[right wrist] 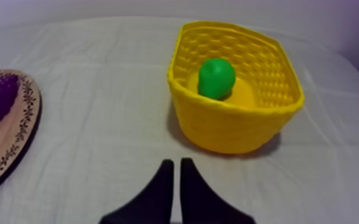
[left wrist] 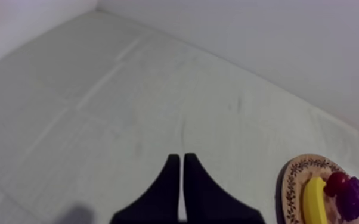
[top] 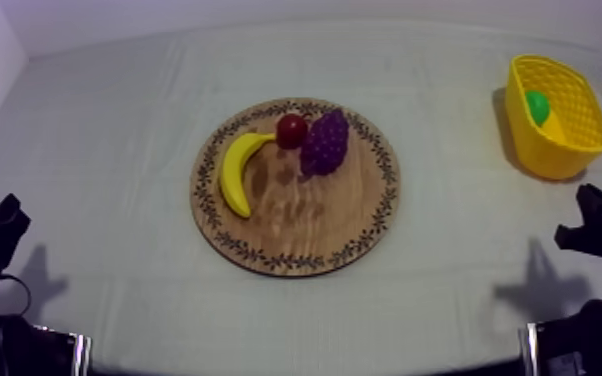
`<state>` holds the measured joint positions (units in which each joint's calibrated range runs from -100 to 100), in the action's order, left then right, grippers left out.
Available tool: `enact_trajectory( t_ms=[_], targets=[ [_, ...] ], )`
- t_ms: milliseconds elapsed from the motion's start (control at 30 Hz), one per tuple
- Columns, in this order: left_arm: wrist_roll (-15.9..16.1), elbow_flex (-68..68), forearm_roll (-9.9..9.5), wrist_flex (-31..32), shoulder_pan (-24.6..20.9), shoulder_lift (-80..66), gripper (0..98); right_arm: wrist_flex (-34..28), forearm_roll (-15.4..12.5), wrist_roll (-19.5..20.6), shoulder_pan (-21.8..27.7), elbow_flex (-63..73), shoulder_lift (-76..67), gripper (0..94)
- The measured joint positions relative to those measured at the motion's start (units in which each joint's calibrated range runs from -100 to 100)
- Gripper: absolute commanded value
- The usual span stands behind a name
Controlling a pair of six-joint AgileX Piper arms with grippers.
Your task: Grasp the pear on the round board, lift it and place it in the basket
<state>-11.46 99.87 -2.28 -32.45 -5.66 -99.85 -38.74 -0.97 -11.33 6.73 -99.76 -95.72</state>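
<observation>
Grippers: your left gripper [left wrist: 182, 159] and right gripper [right wrist: 176, 162] each have both black fingers pressed together, holding nothing. Green toy pear [right wrist: 216, 77]: you find it inside the yellow basket [right wrist: 229, 128], on the desk ahead of the right gripper. Round wooden board with patterned rim [top: 295, 235]: carries yellow banana [top: 233, 172], small red fruit [top: 291, 130] and purple bunch of grapes [top: 325, 143], grouped together.

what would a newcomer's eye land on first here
The bright yellow basket at the table's right side stands out, with the green toy pear lying inside it. Mid-table sits the round wooden board with a patterned rim, bearing a yellow toy banana, a small red fruit and a purple bunch of grapes.
</observation>
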Motion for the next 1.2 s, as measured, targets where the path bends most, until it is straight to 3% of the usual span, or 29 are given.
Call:
enact_trajectory(
  t_ms=[1200],
  targets=[
    [0.0,0.0,0.0,0.0,0.0,0.0,0.1,0.0,0.0,-0.41,-0.05,0.0,0.0,0.5]
  ],
)
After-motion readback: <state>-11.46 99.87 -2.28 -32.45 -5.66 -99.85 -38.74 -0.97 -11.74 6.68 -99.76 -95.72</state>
